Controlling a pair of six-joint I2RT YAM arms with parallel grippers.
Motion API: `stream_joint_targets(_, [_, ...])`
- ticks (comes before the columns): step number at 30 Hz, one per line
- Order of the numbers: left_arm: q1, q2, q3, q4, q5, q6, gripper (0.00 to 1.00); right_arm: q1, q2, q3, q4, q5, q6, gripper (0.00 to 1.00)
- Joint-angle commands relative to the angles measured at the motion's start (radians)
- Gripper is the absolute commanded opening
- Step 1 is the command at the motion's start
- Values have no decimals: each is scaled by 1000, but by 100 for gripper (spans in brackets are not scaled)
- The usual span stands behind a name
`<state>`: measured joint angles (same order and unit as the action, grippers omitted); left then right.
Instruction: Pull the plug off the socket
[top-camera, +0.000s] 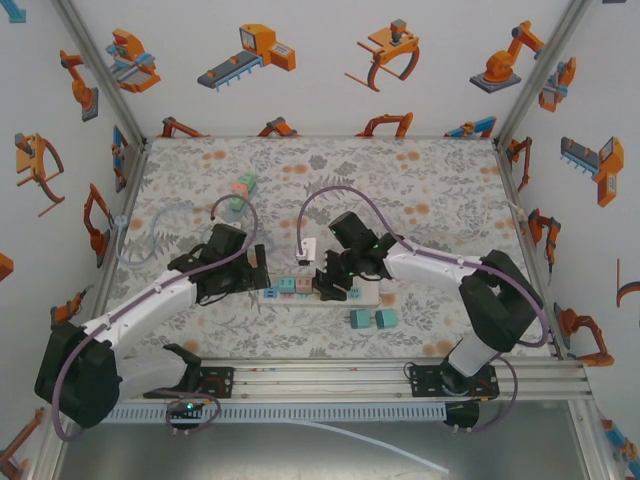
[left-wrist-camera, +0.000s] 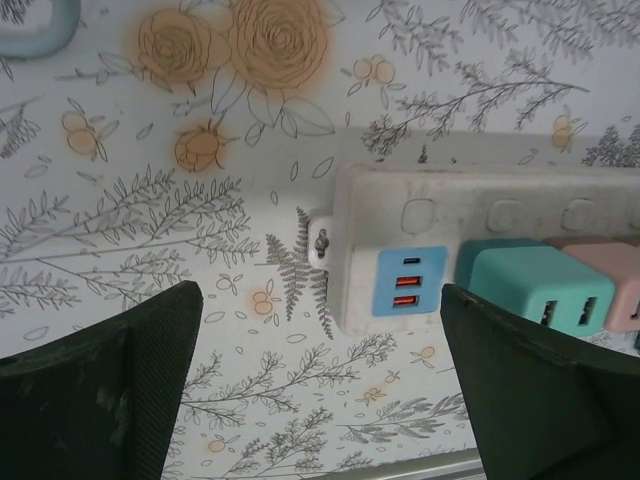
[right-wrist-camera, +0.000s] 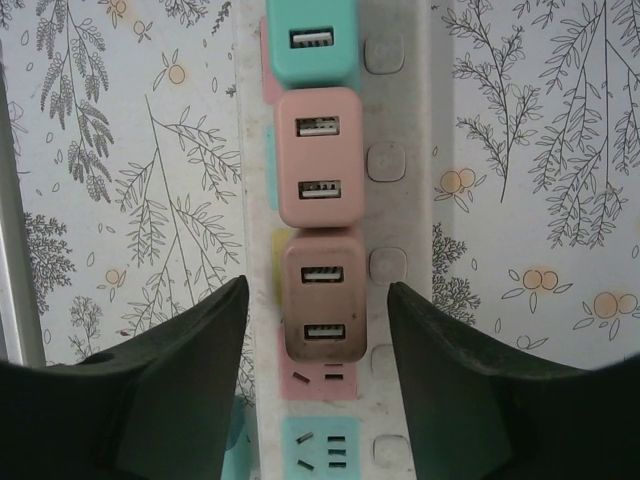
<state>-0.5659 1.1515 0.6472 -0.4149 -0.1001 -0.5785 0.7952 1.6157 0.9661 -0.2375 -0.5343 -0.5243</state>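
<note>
Right gripper (right-wrist-camera: 318, 290) jaws wide astride dusky-pink plug (right-wrist-camera: 322, 305), not touching; left gripper (left-wrist-camera: 320, 300) jaws wide, empty.

In the top view the strip (top-camera: 372, 293) lies crosswise on the table (top-camera: 440, 190), towards its 6 o'clock edge. The left gripper (top-camera: 256, 272) sits just beside the strip's 9 o'clock end, and the right gripper (top-camera: 333, 287) is over its middle. The right gripper's cabled wrist camera shows just behind the strip at 12 o'clock. Two loose adapters (top-camera: 372, 319) lie side by side at its 5 o'clock, and a far pair (top-camera: 243, 186) lies close together at 11 o'clock. In the right wrist view three plugs sit in a row on the strip. The nearest plug (right-wrist-camera: 322, 295) stands between the fingers (right-wrist-camera: 170, 380), which are at its 9 and 3 o'clock and do not touch it.
</note>
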Motion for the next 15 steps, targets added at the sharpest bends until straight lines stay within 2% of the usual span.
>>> stream_joint_targets(1, [5,5,-32,12,37,-61,91,9,-4,16,27,-7,4,48])
stream_joint_targets(4, [4,22,-41,17,48,-72,87,13,-7,16,33,3,5,42])
stream_joint_targets(11, [-3,75,-41,15,28,-93,79,16,-23,12,55,-17,26,37])
stream_joint_targets(15, [-8,98,-39,17,25,-97,77,19,-35,0,86,-31,43,31])
